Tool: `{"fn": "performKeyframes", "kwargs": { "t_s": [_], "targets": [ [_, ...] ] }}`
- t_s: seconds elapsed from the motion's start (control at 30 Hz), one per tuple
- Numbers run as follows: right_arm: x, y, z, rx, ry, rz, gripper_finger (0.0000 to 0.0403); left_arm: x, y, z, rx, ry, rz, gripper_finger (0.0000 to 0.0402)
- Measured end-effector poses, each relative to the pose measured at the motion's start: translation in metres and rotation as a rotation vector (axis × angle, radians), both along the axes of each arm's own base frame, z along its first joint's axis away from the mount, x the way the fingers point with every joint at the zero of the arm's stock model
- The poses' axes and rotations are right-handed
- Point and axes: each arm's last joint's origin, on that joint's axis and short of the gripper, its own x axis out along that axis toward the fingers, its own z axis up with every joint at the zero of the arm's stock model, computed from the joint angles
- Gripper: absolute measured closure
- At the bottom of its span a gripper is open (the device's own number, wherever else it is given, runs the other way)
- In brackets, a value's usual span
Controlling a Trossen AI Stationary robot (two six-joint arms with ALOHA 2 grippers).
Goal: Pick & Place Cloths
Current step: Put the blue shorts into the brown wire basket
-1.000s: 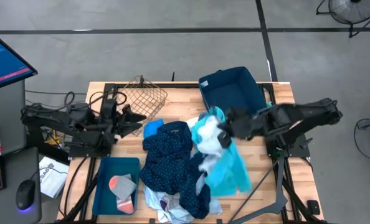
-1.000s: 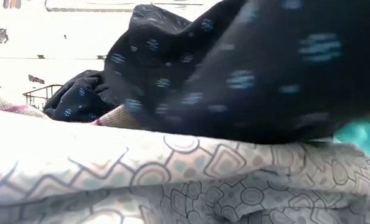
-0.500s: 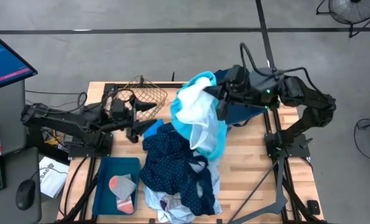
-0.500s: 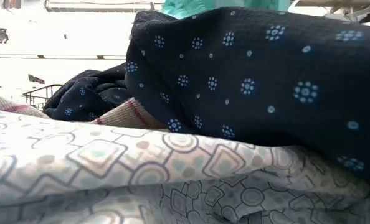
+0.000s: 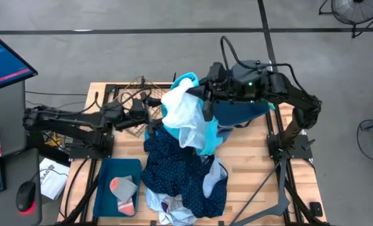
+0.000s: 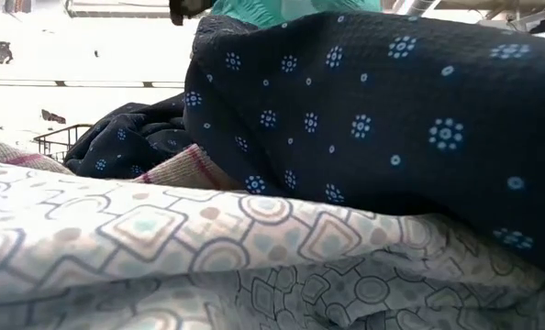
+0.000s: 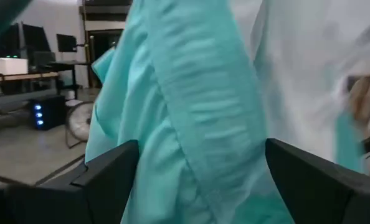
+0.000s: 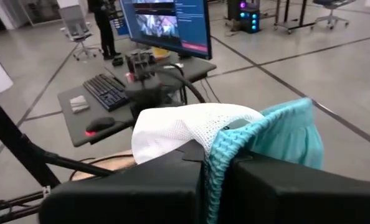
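My right gripper is shut on a turquoise cloth and a white mesh cloth, held high above the table's middle. My left gripper is open beside the hanging bundle. In the left wrist view its fingers stand on either side of the turquoise cloth. I cannot tell whether they touch it. A navy cloth with white dots lies heaped on the table below and fills the low view. A pale patterned cloth lies under its near end. My right gripper pinches a bunched fold of the turquoise knit cloth together with the white mesh cloth between its two fingers. The fingers come about level from the table's right. Both cloths hang slack below the fingers. I cannot tell whether their lower ends touch the navy heap.
A navy fabric bin stands at the far right under my right arm. A wire basket stands at the far left by my left gripper. A teal tray at the near left holds a coral sock and a grey sock.
My right gripper has risen from the table, gone toward the far edge and then left. It has lifted the turquoise and white cloths off the heap, and they now hang. My left gripper has moved right and toward the far edge, up to the hanging cloths.
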Motion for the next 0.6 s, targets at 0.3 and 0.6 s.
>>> {"fn": "performKeyframes", "kwargs": {
  "t_s": [0.3, 0.6],
  "targets": [
    [0.010, 0.003, 0.002, 0.033, -0.067, 0.095, 0.0403, 0.021, 0.017, -0.019, -0.050, 0.038, -0.057, 0.0064],
    [0.020, -0.007, -0.002, 0.044, -0.073, 0.124, 0.0403, 0.041, 0.013, -0.036, -0.039, 0.058, -0.357, 0.0064]
  ]
}}
